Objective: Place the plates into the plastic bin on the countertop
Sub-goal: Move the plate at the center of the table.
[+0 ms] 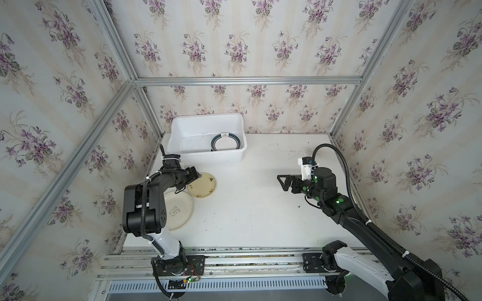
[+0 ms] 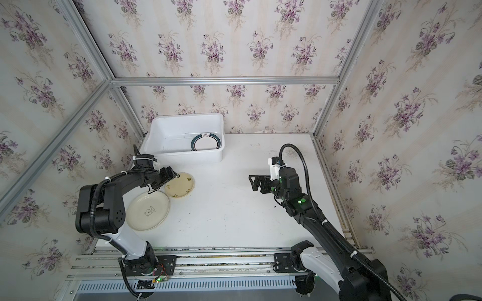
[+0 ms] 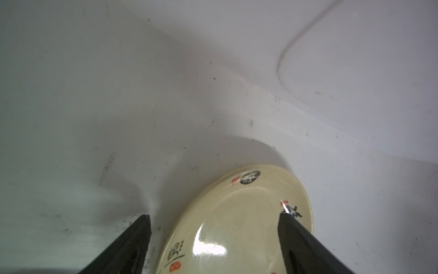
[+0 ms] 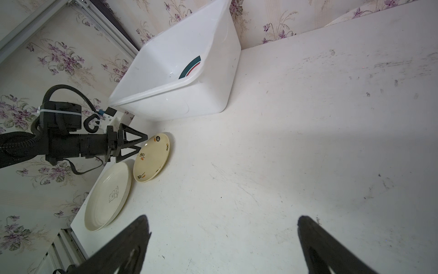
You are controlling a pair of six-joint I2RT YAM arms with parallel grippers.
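Left tool (image 4: 143, 143), jaws apart, astride rim of small cream plate (image 1: 203, 185); right tool (image 1: 281, 182) wide-open above unoccupied worktop (image 1: 247, 208).

Brush characters (image 3: 250, 177), illegible, on small cream plate (image 3: 237, 213)

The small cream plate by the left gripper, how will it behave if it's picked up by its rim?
The small cream plate looks glazed and rigid, so it should lift as one stiff piece. The glare on it suggests a slick surface; it may slip from the left gripper. On the countertop it would probably slide, not roll, if pushed.
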